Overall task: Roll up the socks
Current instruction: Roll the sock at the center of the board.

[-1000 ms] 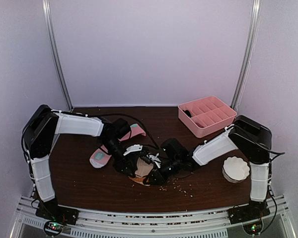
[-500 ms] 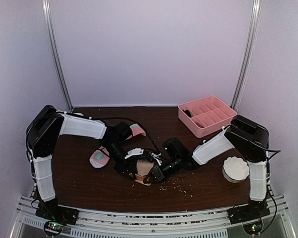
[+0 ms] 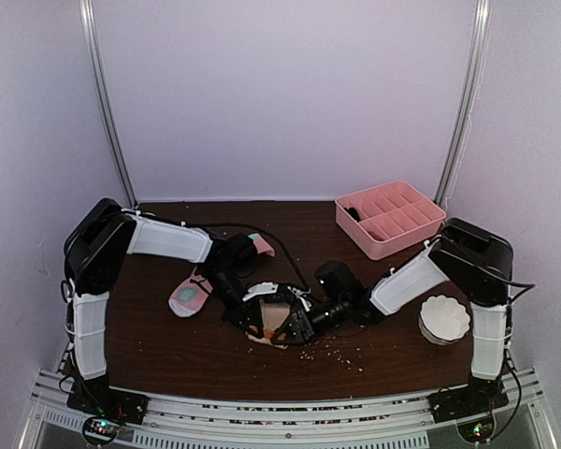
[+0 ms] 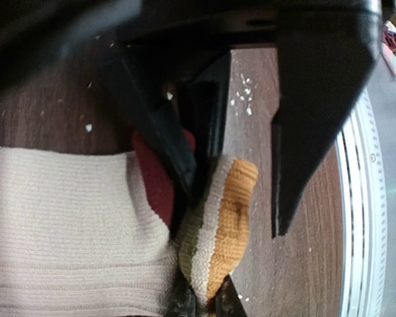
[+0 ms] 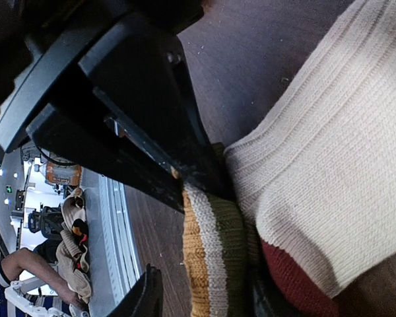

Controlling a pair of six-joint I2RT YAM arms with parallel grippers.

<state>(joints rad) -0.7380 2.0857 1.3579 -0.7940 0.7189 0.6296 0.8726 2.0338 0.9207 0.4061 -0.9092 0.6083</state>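
**Beige sock between both grippers at the near table edge**

Pale crumbs (image 3: 337, 354) dot the table (image 3: 159, 346) at 5 o'clock. The beige sock (image 4: 53, 218) lies at 6 o'clock. In the left wrist view its ribbed body runs toward 9 o'clock, with a maroon part at the bend. Its cuff, striped orange, beige and green, lies across, along 12 to 6 o'clock.

Left gripper (image 4: 232, 210): both fingers are nearly closed on the striped cuff. Right gripper (image 5: 183, 236): jaws spread astride the same cuff.

A white bowl (image 3: 445, 318) sits at 4 o'clock. The pink sock (image 3: 189, 296), mint-patched, lies at 9 o'clock with its long axis from 7 to 1 o'clock and its middle under the left arm. The pink tray (image 3: 385, 245) at 1 o'clock holds a dark item (image 3: 353, 213) in its left-end compartment.
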